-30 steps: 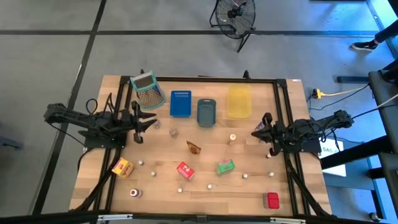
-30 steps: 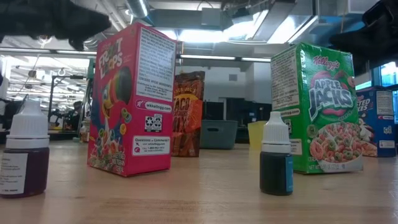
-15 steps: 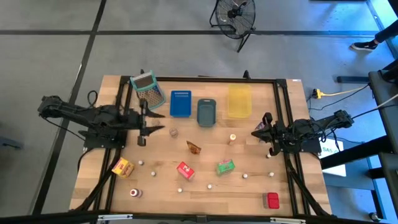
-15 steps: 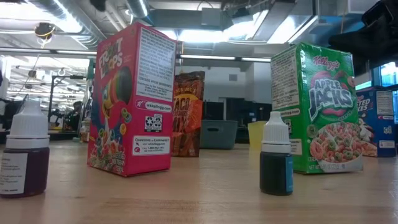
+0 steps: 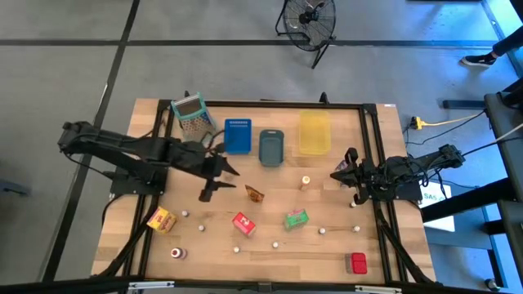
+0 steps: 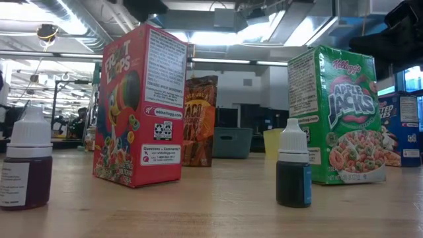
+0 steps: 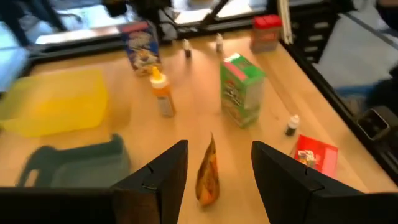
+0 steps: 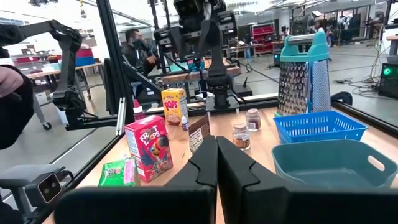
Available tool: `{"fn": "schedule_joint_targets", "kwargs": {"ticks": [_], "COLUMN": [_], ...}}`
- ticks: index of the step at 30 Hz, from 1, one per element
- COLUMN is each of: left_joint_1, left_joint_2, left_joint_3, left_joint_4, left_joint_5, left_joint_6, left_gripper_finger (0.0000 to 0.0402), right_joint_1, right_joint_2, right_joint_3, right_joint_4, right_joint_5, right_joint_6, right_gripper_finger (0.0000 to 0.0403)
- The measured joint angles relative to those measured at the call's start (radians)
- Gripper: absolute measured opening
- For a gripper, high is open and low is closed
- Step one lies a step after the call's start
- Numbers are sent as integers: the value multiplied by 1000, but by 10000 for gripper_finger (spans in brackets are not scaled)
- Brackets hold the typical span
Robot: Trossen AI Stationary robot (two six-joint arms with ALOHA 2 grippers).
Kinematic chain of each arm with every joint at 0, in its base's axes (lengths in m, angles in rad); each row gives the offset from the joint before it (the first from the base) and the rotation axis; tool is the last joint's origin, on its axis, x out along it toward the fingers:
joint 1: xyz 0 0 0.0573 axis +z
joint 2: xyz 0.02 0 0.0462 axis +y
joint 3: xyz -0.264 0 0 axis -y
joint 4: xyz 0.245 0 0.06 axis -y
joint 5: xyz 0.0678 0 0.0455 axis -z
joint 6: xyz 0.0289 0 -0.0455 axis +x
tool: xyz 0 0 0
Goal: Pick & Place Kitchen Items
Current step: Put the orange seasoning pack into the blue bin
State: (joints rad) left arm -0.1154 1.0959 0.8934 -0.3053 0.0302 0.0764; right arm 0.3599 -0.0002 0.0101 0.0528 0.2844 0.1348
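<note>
Left pincer (image 5: 219, 181) parted, arm outstretched mid-table; right pincer (image 5: 337, 173) closed at the right edge.

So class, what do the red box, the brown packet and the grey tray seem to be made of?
Red box: likely printed cardboard, with flat panels and sharp folded edges. Brown packet: probably glossy foil or plastic film, crinkled. Grey tray: apparently moulded matte plastic, with a rounded rim.

Left tool (image 5: 219, 181) swung toward brown packet (image 5: 254, 193), fingers wider

Blue carton (image 6: 403, 129) cut off rightward
</note>
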Motion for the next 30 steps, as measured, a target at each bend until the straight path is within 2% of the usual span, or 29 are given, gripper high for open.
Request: {"fn": "schedule_joint_targets", "kwargs": {"ticks": [7, 11, 17, 24, 30], "left_joint_1": [135, 174, 176, 158, 96], "left_joint_2": [107, 181, 274, 313, 313], "left_joint_3": [42, 43, 43, 43, 43], "left_joint_4": [12, 62, 75, 115, 114], "left_joint_5": [85, 152, 178, 174, 173], "left_joint_6": [22, 23, 76, 72, 232], "left_gripper_finger": [173, 173, 173, 173, 173], "right_joint_1": [0, 0, 0, 1, 1], "right_joint_2": [0, 0, 0, 0, 1], "right_joint_3": [0, 0, 0, 0, 0], "right_joint_4": [0, 0, 0, 0, 0], "right_joint_5": [0, 0, 0, -8, -9], "right_joint_6": [-39, -46, -46, -46, -44], "right_gripper_finger": [1, 1, 1, 1, 1]}}
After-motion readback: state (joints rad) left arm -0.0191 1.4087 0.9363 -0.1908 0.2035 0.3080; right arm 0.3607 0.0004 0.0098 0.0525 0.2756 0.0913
